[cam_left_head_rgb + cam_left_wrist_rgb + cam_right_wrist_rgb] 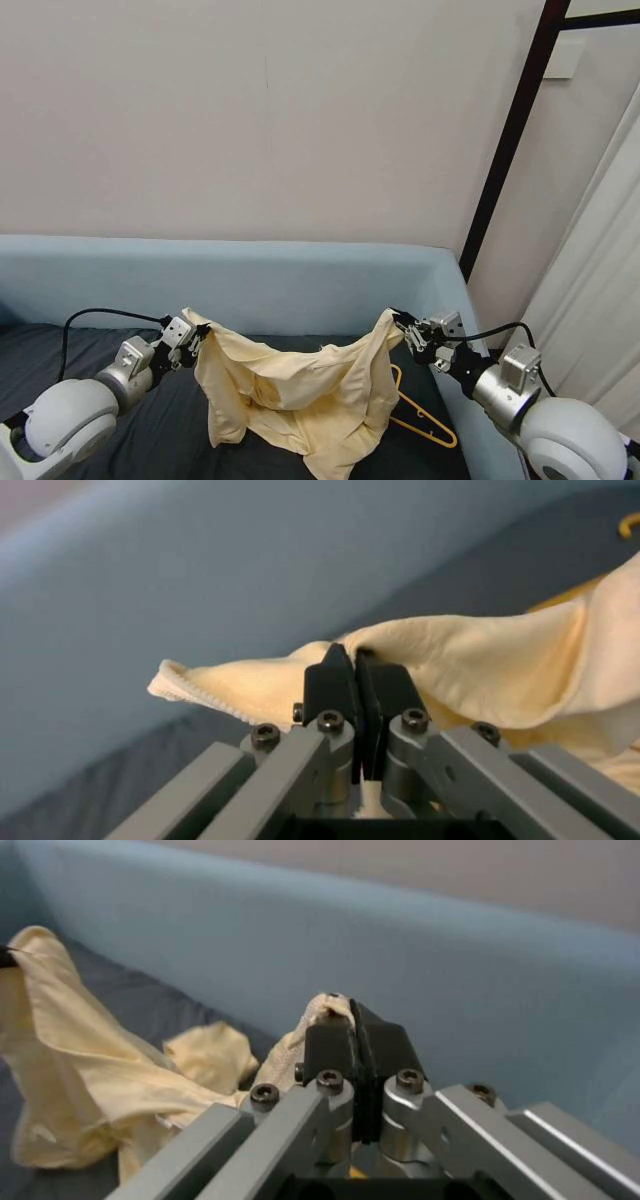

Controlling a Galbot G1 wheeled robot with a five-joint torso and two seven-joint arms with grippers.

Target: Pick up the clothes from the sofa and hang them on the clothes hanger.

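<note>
A pale yellow garment (300, 395) hangs spread between my two grippers above the dark sofa seat (60, 365). My left gripper (193, 330) is shut on the garment's one upper corner (330, 656). My right gripper (398, 326) is shut on the other upper corner (325, 1009). The cloth sags in the middle and its lower folds rest on the seat. A yellow clothes hanger (425, 420) lies on the seat under the right gripper, partly covered by the garment.
The light blue sofa backrest (260, 285) runs behind the garment, its right armrest (455, 300) close to my right arm. A dark metal rack post (510, 135) rises beyond the armrest. A pale curtain (600, 270) hangs at the far right.
</note>
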